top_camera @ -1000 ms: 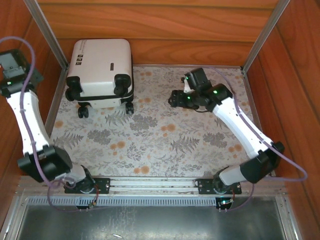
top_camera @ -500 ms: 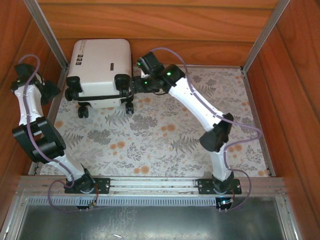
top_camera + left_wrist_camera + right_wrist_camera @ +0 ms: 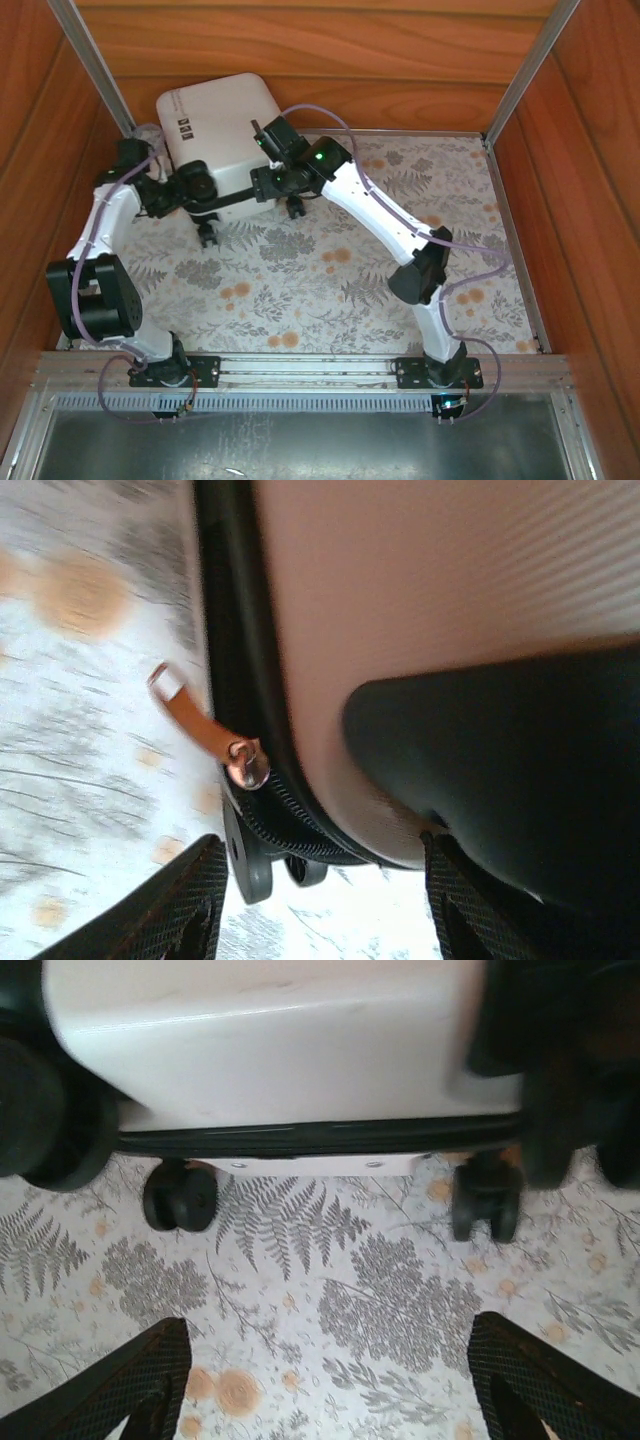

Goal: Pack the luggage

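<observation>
Your luggage (image 3: 215,125) sits at the back left of the floral mat (image 3: 340,270), close to the wooden back wall and turned a little askew. Its wheeled end faces the arms.

Your left arm folds sharply. Its elbow is low near the left wall, its forearm climbs along that wall, and the wrist bends inward, which puts the left gripper (image 3: 170,192) at the case's near left corner. In the left wrist view its fingers (image 3: 200,905) stand partly apart on either side of the black zip line, with a copper zip pull (image 3: 200,730) just beside them. You cannot tell whether the pads touch the shell.

Your right arm stretches from its base up and leftward across the mat. The right gripper (image 3: 262,185) is at the case's near right edge, with its jaws spread wide and holding nothing. Its wrist camera looks at the case's underside and two black wheels (image 3: 180,1198) resting on the mat.
</observation>
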Controlling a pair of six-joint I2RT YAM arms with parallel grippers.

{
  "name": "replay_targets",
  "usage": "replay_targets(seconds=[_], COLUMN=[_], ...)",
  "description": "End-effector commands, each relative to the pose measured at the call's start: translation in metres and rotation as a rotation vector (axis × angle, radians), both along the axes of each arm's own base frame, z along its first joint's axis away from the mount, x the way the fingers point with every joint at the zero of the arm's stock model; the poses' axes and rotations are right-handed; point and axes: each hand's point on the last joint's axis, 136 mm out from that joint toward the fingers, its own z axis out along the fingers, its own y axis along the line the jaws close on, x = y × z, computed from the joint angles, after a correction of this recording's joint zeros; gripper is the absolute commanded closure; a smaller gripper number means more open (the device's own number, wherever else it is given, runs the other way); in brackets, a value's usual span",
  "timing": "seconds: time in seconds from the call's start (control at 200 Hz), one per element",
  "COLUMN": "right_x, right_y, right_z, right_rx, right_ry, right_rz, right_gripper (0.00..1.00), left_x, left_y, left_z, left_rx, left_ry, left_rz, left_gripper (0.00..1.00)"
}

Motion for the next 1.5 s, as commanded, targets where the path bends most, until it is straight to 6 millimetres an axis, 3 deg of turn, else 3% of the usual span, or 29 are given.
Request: replay_targets(seconds=[0.0, 0.14, 0.225, 0.285, 0.385, 0.45, 0.525, 0.715, 0.825, 1.015, 1.259, 1.494], right_x=[-0.008, -0.018, -0.025, -0.030, -0.034, -0.036, -0.038, -0.036, -0.031, -0.022, -0.003, 0.009], right_y=[-0.015, -0.022, -0.018, -0.013, -0.002, 0.007, 0.021, 0.047, 0.056, 0.063, 0.096, 0.083], right_z=[0.041, 0.057, 0.064, 0.063, 0.055, 0.047, 0.039, 0.018, 0.000, -0.025, -0.042, -0.066], right_rx=[0.041, 0.064, 0.083, 0.089, 0.083, 0.067, 0.043, -0.014, -0.032, -0.063, -0.003, -0.074], right_ry=[-0.104, -0.136, -0.138, -0.132, -0.121, -0.113, -0.109, -0.081, -0.061, -0.054, -0.088, -0.076], right_rz=[0.009, 0.045, 0.093, 0.127, 0.175, 0.206, 0.244, 0.277, 0.269, 0.248, 0.266, 0.213], right_gripper=[0.21, 0.19, 0.17, 0.17, 0.16, 0.16, 0.16, 0.14, 0.14, 0.15, 0.23, 0.24], left_x=[0.006, -0.018, -0.040, -0.053, -0.073, -0.089, -0.103, -0.113, -0.110, -0.105, -0.109, -0.114], left_y=[-0.046, -0.088, -0.098, -0.085, -0.033, -0.008, 0.004, -0.005, -0.012, -0.010, -0.008, -0.006], left_z=[0.049, 0.082, 0.097, 0.105, 0.110, 0.103, 0.085, 0.005, -0.019, -0.022, -0.026, -0.027], left_rx=[-0.074, -0.057, 0.012, 0.078, 0.228, 0.273, 0.281, 0.208, 0.180, 0.157, 0.090, 0.082], left_ry=[-0.191, -0.300, -0.379, -0.427, -0.475, -0.476, -0.447, -0.190, -0.107, -0.118, -0.152, -0.167], left_rz=[-0.124, -0.278, -0.333, -0.280, -0.022, 0.113, 0.182, 0.204, 0.199, 0.206, 0.227, 0.237], left_gripper=[0.42, 0.42, 0.42, 0.39, 0.31, 0.27, 0.23, 0.22, 0.22, 0.22, 0.22, 0.22])
